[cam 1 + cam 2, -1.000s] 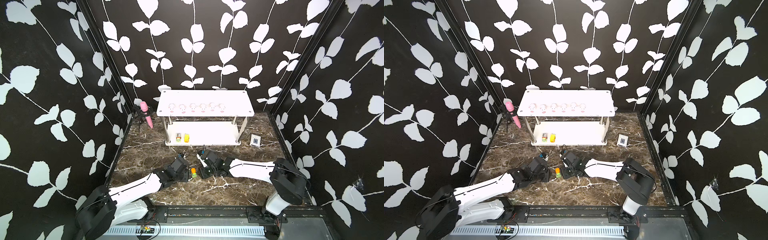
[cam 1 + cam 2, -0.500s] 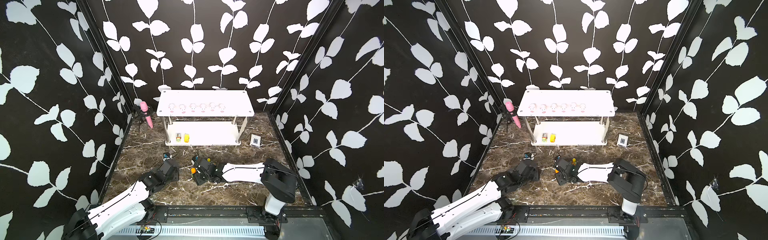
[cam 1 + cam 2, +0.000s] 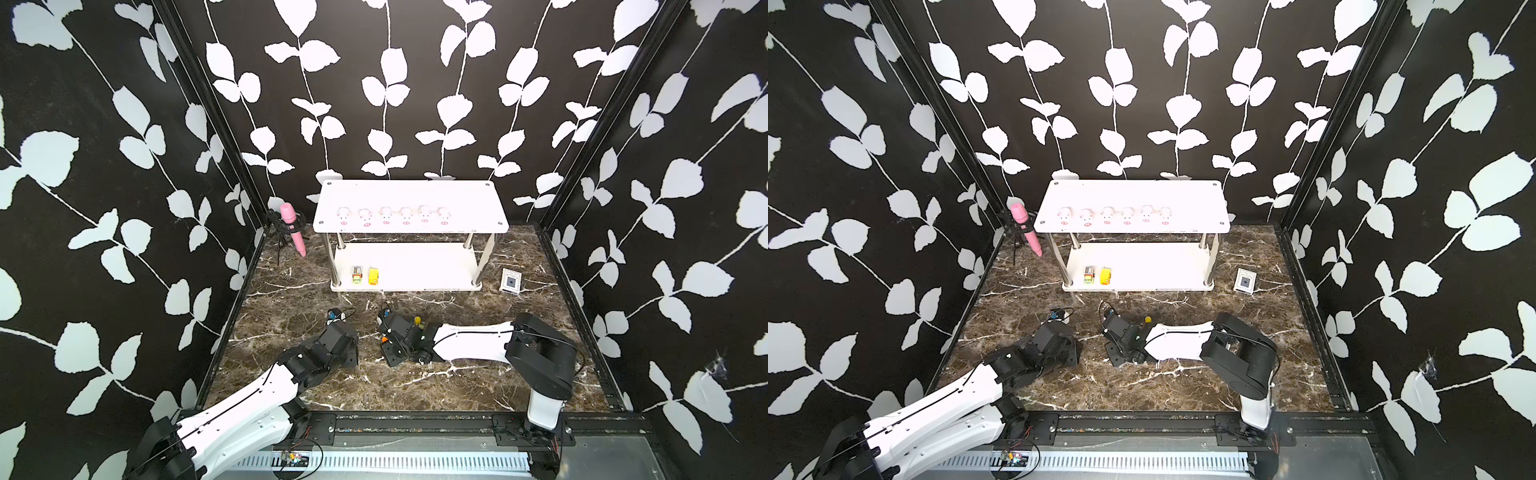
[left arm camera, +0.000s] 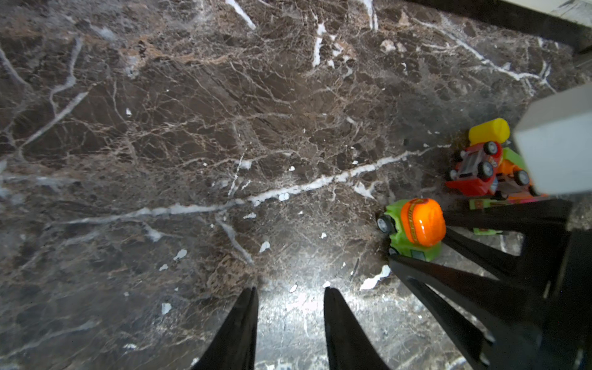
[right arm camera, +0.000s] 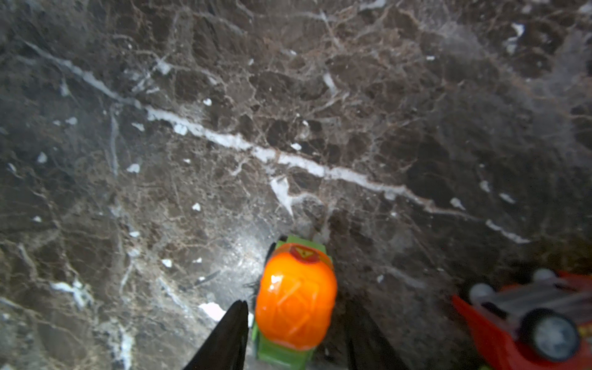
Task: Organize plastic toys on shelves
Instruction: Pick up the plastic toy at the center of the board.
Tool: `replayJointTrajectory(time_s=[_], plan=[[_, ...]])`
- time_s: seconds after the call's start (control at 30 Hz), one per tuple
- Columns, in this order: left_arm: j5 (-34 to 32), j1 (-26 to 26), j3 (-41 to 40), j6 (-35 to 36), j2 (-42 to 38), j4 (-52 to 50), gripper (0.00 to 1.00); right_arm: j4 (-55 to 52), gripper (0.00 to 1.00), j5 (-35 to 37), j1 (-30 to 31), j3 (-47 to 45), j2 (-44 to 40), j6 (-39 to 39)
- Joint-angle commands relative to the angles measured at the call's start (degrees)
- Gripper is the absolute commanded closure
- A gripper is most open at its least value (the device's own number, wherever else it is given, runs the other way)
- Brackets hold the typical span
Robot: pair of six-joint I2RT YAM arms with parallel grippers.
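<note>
Plainly, the orange-topped green vehicle [image 5: 296,301] lies between the right claw's [image 5: 295,306] jaws.

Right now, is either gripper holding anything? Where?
Left gripper: nothing. Right gripper straddles the green-and-orange truck at its sides; whether it grips cannot be told.

Three walls close the scene in both top views: a back wall [image 3: 395,104] and two side walls [image 3: 851,187], all black and printed with white leafy vines. Black metal posts [image 3: 218,124] run up the back corners. The table [image 3: 415,390] is dark brown marble-look with thin white veins; in the left wrist view a bright glare [image 4: 298,304] lies on it. A black rail [image 3: 415,422] edges its near side, a slotted pale strip [image 3: 395,460] just in front
</note>
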Motion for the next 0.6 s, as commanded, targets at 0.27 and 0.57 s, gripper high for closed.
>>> replayJointTrajectory(time_s=[0.27, 0.57], plan=[[1.35, 0.3, -1.7, 0.92, 0.89, 2.21, 0.64, 2.23, 0.86, 2.34, 0.24, 0.49, -0.83, 2.53], [2.04, 0.32, -1.99, 1.14, 1.56, 3.18, 0.65, 8.04, 0.85, -2.18, -4.13, -2.42, -7.51, 2.43]])
